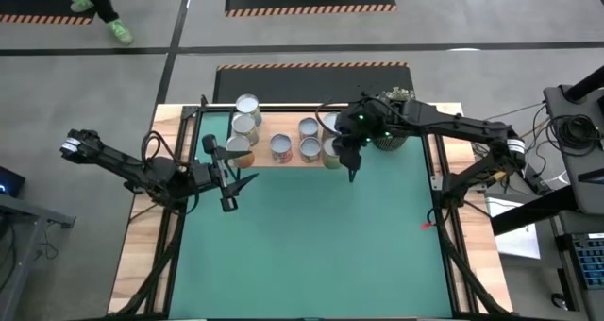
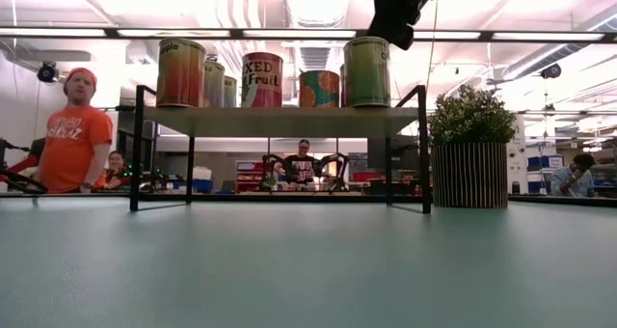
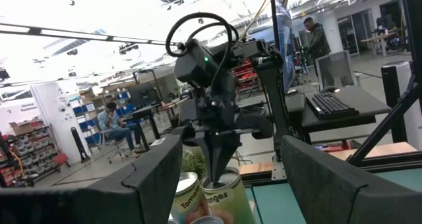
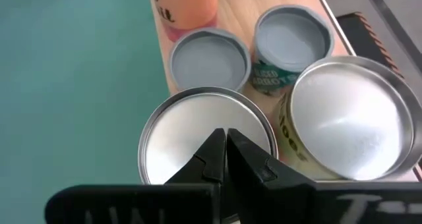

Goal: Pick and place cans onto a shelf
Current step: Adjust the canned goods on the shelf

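High view: smooth green mat (image 1: 311, 236) within pale wooden table rim (image 1: 142, 236), grey floor beyond. Right claw (image 1: 353, 169) pinched narrow, empty, directly above silvery-topped green-labelled can (image 4: 204, 141) at end of light-wood shelf (image 1: 283, 160); other cans alongside. Left claw (image 1: 229, 180) spread wide, well apart.

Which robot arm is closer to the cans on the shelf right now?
The right. Its right gripper hangs shut just above a can on the shelf, while the left gripper waits open over the green mat, beside the shelf's end.
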Action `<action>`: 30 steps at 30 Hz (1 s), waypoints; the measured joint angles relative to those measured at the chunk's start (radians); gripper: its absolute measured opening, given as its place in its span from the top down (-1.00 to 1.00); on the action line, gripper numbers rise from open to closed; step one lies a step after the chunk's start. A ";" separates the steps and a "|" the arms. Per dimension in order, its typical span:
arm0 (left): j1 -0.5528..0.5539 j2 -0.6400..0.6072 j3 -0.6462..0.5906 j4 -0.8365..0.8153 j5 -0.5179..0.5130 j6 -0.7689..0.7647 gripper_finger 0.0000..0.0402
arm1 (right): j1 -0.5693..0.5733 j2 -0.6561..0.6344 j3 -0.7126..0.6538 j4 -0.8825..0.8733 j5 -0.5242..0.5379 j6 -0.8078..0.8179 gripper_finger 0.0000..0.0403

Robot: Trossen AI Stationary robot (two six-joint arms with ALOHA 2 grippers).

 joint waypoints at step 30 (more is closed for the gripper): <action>0.000 0.000 0.001 0.001 0.000 0.000 -0.19 | 0.000 -0.017 0.025 0.005 0.058 -0.045 0.96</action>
